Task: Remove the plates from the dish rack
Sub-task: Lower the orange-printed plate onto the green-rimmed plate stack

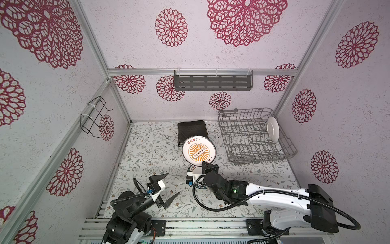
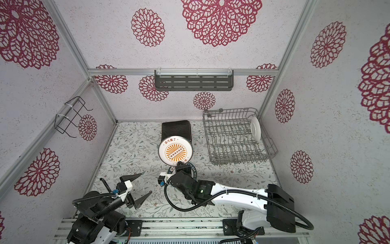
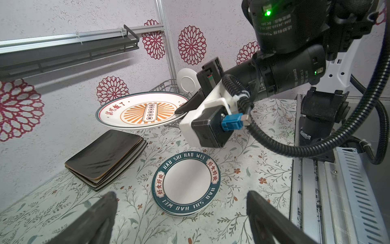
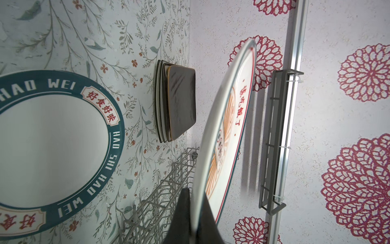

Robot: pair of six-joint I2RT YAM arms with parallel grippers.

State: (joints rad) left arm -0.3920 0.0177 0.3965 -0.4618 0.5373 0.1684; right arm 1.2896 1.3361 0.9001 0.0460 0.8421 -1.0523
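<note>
"Right wrist view showed it best: the right claw (image 4: 195, 196) was pinching the orange sunburst plate (image 4: 228, 126) by its rim, one finger on each face."

"And the plate sat where?"

"In the air, reaching forward from the claw's tips, face up, clear of the table (image 1: 147, 152). Below the claw lay the teal-rimmed plates (image 3: 185, 183). Ahead of it, past the held plate, lay the black-topped stack (image 1: 192, 130). The dish rack (image 1: 238, 135) stood off to the claw's right and further out, with one white plate (image 1: 273, 129) on edge at the side farthest from the claw."

"How would it handle?"

"My guess: glazed ceramic, stiff, brittle and slick. Gripped at one edge only, its weight hung well out from the fingers, so it could swivel or slip. It wanted lowering flat and slowly, because any knock might chip it."

"The white one?"

"Likely light. I'd take it by the upper rim, where the tines left it bare, and lift straight up."

"The left claw (image 1: 173, 183)?"

"Spread wide, holding nothing, well off to the right claw's left, above the table."
</note>
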